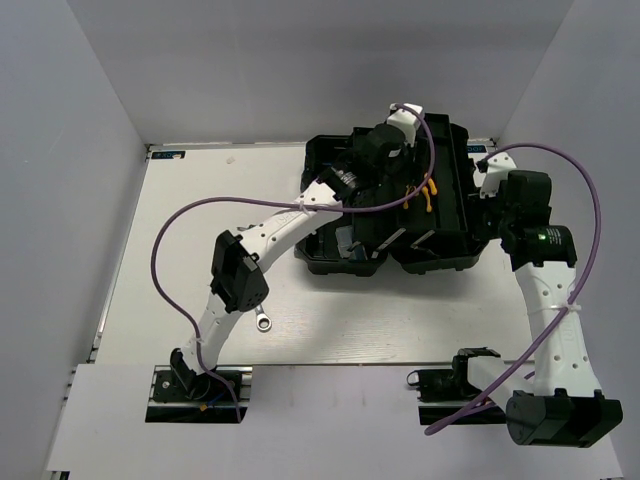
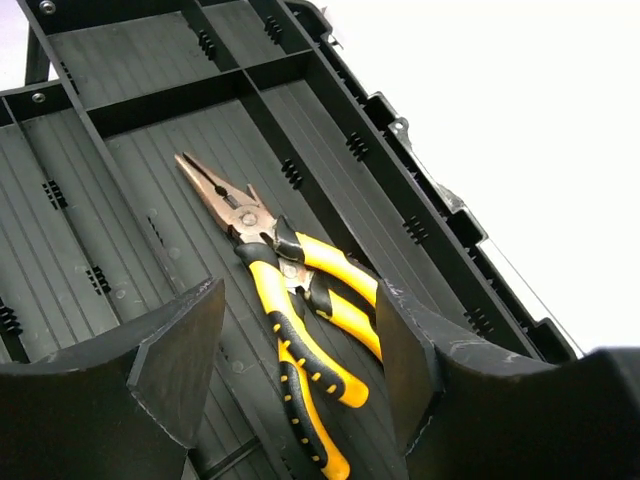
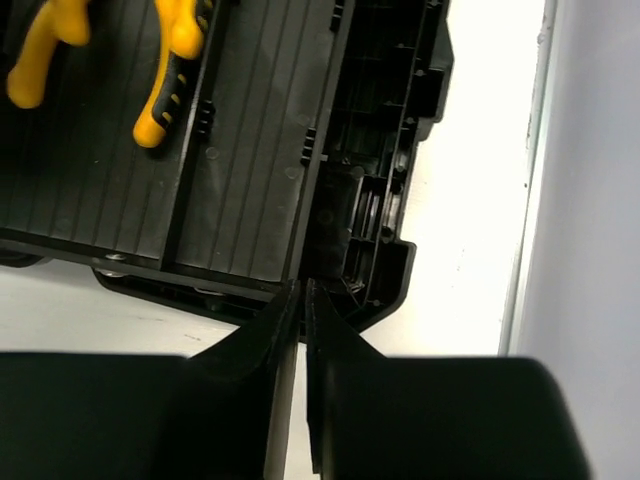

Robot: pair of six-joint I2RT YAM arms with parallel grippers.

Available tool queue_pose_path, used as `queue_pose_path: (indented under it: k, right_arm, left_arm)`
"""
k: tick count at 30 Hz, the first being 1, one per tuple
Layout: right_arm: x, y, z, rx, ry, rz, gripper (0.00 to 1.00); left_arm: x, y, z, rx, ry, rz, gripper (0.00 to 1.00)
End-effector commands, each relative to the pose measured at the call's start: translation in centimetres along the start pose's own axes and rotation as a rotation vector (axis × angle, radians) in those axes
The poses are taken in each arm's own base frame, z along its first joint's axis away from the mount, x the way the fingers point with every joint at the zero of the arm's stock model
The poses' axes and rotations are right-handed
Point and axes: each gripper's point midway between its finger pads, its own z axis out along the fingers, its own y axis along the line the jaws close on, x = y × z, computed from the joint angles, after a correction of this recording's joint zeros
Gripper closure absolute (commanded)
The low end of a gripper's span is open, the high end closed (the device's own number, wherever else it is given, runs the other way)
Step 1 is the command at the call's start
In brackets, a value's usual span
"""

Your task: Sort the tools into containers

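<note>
Holds left gripper point(image 2: 300, 295) jaws spread above yellow pliers point(image 2: 245, 215) lying in a toolbox point(image 2: 320, 110) compartment; presses right gripper point(image 3: 302, 292) jaws together beside its rim. Leaves at least one wrench point(image 1: 263, 320) on the bench point(image 1: 400, 320); seems partly sorted.

My left arm point(image 1: 270, 235) stretches from the lower left of the top view to the upper centre, with the elbow bent at mid-left. My left jaws stand spread wide apart. My right arm point(image 1: 555, 300) climbs the right edge, wrist turned leftward. My right jaws are pressed together tip to tip.
</note>
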Motion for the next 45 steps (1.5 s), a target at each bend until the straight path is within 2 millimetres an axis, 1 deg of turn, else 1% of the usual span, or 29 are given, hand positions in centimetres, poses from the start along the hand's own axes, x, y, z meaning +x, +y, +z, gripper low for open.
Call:
queue_pose_path:
  k: [1, 2, 3, 4, 5, 6, 7, 8, 9, 10, 11, 12, 13, 14, 16, 17, 19, 20, 21, 23, 28, 30, 31, 32, 35, 39, 41, 44, 45]
  right_arm:
    - [-1.1, 0.5, -0.4, -0.035, -0.04, -0.001, 0.86]
    - [-1.4, 1.6, -0.7, -0.099, -0.06, -0.012, 0.85]
    - [-1.2, 2.2, -0.7, -0.138, -0.057, -0.059, 0.8]
    - [-1.4, 3.4, -1.2, -0.207, -0.082, -0.078, 0.78]
    - [-1.7, 5.0, -1.9, -0.299, -0.111, -0.101, 0.76]
    - [-1.5, 5.7, -2.4, -0.343, -0.128, -0.148, 0.72]
    - [-1.3, 6.4, -2.6, -0.389, -0.141, -0.195, 0.72]
    - [-1.6, 8.3, -3.7, -0.504, -0.189, -0.216, 0.72]
    - [-1.5, 9.0, -3.8, -0.547, -0.2, -0.238, 0.72]
    - [-1.2, 10.4, -4.5, -0.638, -0.206, -0.246, 0.75]
    - [-1.5, 11.3, -5.1, -0.7, -0.233, -0.263, 0.75]
    - [-1.6, 11.6, -4.6, -0.729, -0.222, -0.253, 0.75]
    - [-1.8, 12.4, -4.8, -0.77, -0.229, -0.249, 0.75]
    - [-1.8, 12.7, -4.5, -0.788, -0.222, -0.243, 0.75]
    - [-2.2, 13.0, -3.7, -0.802, -0.215, -0.239, 0.73]
    - [-2.5, 13.3, -3.7, -0.809, -0.213, -0.231, 0.72]
    - [-2.7, 13.6, -3.3, -0.808, -0.203, -0.229, 0.68]
    - [-2.8, 13.8, -3.3, -0.812, -0.2, -0.226, 0.67]
    - [-2.9, 13.9, -3.2, -0.805, -0.202, -0.23, 0.67]
    - [-2.3, 14.1, -2.8, -0.8, -0.186, -0.23, 0.66]
    - [-1.4, 14.1, -2.0, -0.778, -0.171, -0.241, 0.66]
    - [-1.2, 13.9, -1.8, -0.77, -0.167, -0.248, 0.64]
    - [-1.0, 13.9, -1.4, -0.769, -0.156, -0.242, 0.64]
    - [-1.0, 13.8, -1.3, -0.766, -0.159, -0.243, 0.64]
    - [-0.9, 13.9, -0.9, -0.773, -0.149, -0.238, 0.64]
    - [-0.7, 14.0, -0.4, -0.777, -0.137, -0.229, 0.64]
    - [-0.8, 14.0, -0.1, -0.771, -0.133, -0.228, 0.64]
    - [-0.5, 13.8, 0.2, -0.763, -0.124, -0.226, 0.64]
    - [-0.5, 13.7, 0.3, -0.761, -0.123, -0.226, 0.64]
  left_arm:
    - [-5.8, -0.8, -3.7, 0.036, -0.098, -0.018, 0.28]
    - [-7.9, -0.7, -5.2, 0.028, -0.139, -0.025, 0.29]
    - [-7.2, 0.2, -5.6, -0.016, -0.127, -0.015, 0.32]
    - [-7.3, 0.8, -6.4, -0.043, -0.128, -0.015, 0.4]
    - [-9.7, 1.2, -9.6, -0.057, -0.173, -0.025, 0.47]
    - [-5.9, 2.7, -9.7, -0.107, -0.094, -0.026, 0.56]
    - [-5.6, 4.6, -11.1, -0.177, -0.102, -0.052, 0.66]
    - [-4.9, 6.4, -12.5, -0.221, -0.103, -0.072, 0.85]
    - [-2.8, 8.4, -15.3, -0.264, -0.078, -0.08, 0.9]
    - [-2.2, 11.2, -16.8, -0.34, -0.086, -0.122, 0.93]
    - [-0.9, 13.0, -18.0, -0.384, -0.065, -0.136, 0.93]
    - [2.7, 15.4, -18.9, -0.45, 0.005, -0.138, 0.93]
    - [2.8, 18.4, -21.2, -0.518, -0.004, -0.185, 0.9]
    - [6.0, 20.5, -21.9, -0.564, 0.055, -0.184, 0.77]
    - [8.8, 23.1, -22.9, -0.611, 0.124, -0.216, 0.56]
    - [10.9, 25.6, -23.6, -0.67, 0.172, -0.25, 0.44]
    - [13.9, 27.0, -23.3, -0.668, 0.273, -0.302, 0.36]
    - [15.2, 28.5, -23.4, -0.697, 0.304, -0.336, 0.3]
    - [17.9, 29.3, -22.7, -0.706, 0.39, -0.371, 0.29]
    - [19.0, 30.1, -21.7, -0.712, 0.416, -0.411, 0.29]
    - [18.4, 31.6, -17.8, -0.697, 0.408, -0.521, 0.29]
    - [18.4, 31.8, -17.3, -0.714, 0.421, -0.572, 0.29]
    - [17.6, 32.1, -16.8, -0.723, 0.401, -0.577, 0.29]
    - [17.9, 32.3, -16.4, -0.727, 0.411, -0.578, 0.29]
    - [18.1, 32.6, -16.2, -0.735, 0.401, -0.618, 0.28]
    - [19.6, 33.5, -16.0, -0.769, 0.443, -0.668, 0.26]
    - [19.9, 33.1, -15.9, -0.759, 0.478, -0.68, 0.26]
    - [18.5, 32.7, -16.4, -0.75, 0.455, -0.678, 0.25]
    - [18.8, 32.8, -16.9, -0.769, 0.455, -0.683, 0.25]
